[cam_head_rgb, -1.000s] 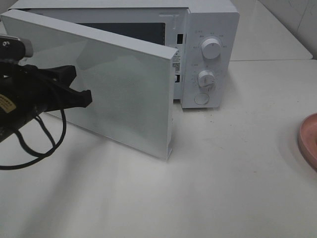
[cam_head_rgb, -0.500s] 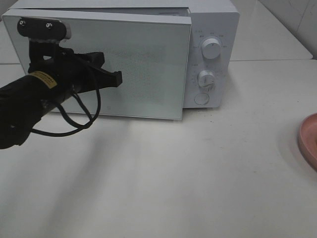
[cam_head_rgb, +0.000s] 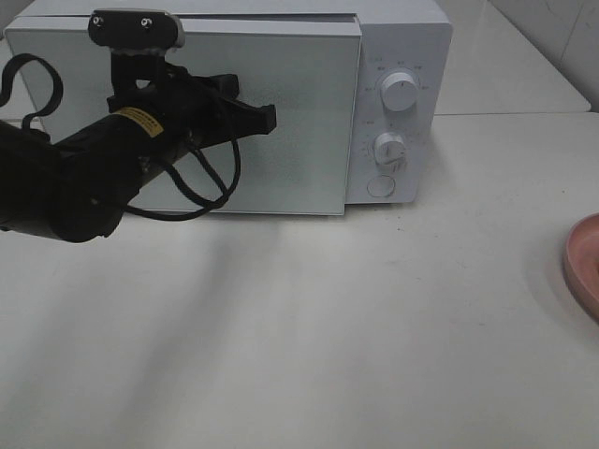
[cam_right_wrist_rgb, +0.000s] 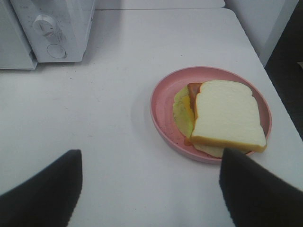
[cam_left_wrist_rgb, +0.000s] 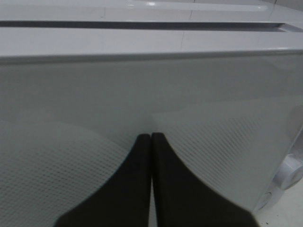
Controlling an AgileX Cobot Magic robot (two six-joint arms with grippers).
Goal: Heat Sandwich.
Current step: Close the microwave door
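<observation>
One sandwich (cam_right_wrist_rgb: 226, 120) on one pink plate (cam_right_wrist_rgb: 163, 99), one microwave (cam_head_rgb: 402, 37) with two knobs; left gripper (cam_left_wrist_rgb: 150, 138) clenched empty at its door (cam_head_rgb: 309, 112), right gripper (cam_right_wrist_rgb: 150, 182) spread, empty.

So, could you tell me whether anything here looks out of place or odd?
Yes: the microwave door looks nearly shut with the left claw against it, yet the sandwich sits outside on the pink plate, with its filling poking out beside the bread.
</observation>
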